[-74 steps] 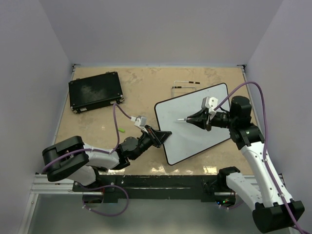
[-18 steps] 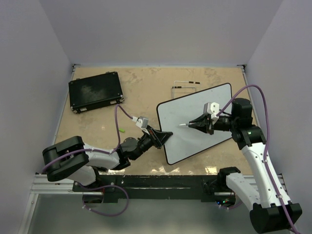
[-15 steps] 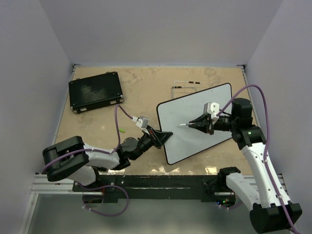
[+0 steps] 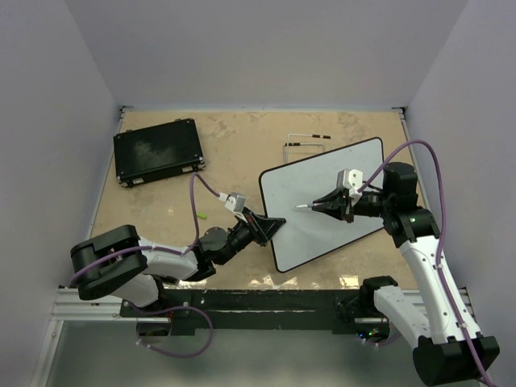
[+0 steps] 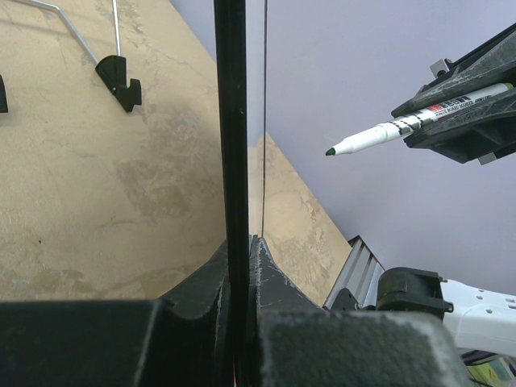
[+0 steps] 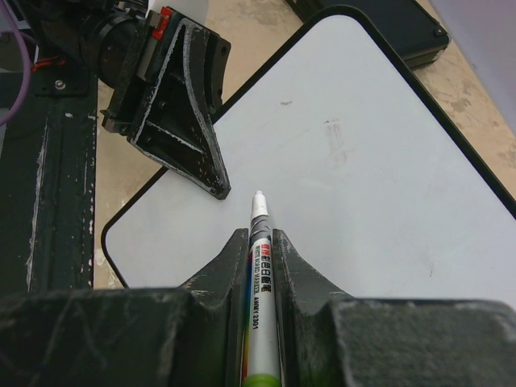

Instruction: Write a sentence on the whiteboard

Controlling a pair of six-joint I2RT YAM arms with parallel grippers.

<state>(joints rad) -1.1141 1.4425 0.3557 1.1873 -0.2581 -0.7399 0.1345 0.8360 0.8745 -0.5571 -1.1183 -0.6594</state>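
1. The whiteboard [image 4: 339, 173] is being held up right of centre over the table [image 4: 234, 153]. It is turned at an angle, with its far-right corner reaching toward the right wall.
2. The left gripper [image 4: 276, 221] is pinching the board's near-left rim. In the left wrist view the black edge is running straight between its fingers [image 5: 201, 282].
3. The right gripper [image 4: 324, 205] is clamping a marker [image 4: 305, 206], uncapped, with its tip pointing left over the board's middle.
4. In the left wrist view the marker tip is standing apart from the board face.
5. The board face is showing only faint smudges in the right wrist view.
6. A wire stand [image 4: 305, 141] is sitting just beyond the board's far edge.
7. A black case [image 4: 157, 151] is lying at the far left, well apart, with bare table between it and the board.
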